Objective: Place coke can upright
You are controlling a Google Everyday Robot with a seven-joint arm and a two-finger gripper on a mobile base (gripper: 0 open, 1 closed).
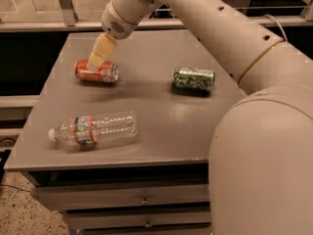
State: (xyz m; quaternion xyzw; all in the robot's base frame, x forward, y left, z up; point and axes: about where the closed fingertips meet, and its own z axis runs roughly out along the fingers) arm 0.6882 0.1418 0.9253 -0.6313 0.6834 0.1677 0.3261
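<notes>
- Coke can (104,73) on its side on the desk (161,116), near the left edge, towards the back.
- Gripper (96,61) over its left end.
- Other drink can (193,78) lying towards the right edge.
- Plastic bottle (95,129) lying by the front-left corner.

Arm (210,26) extends forward, the gripper (96,61) tilted downward at its end.

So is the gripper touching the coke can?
Cannot tell. In the camera view the gripper overlaps the upper edge of the coke can; neither contact nor gap shows plainly.
</notes>
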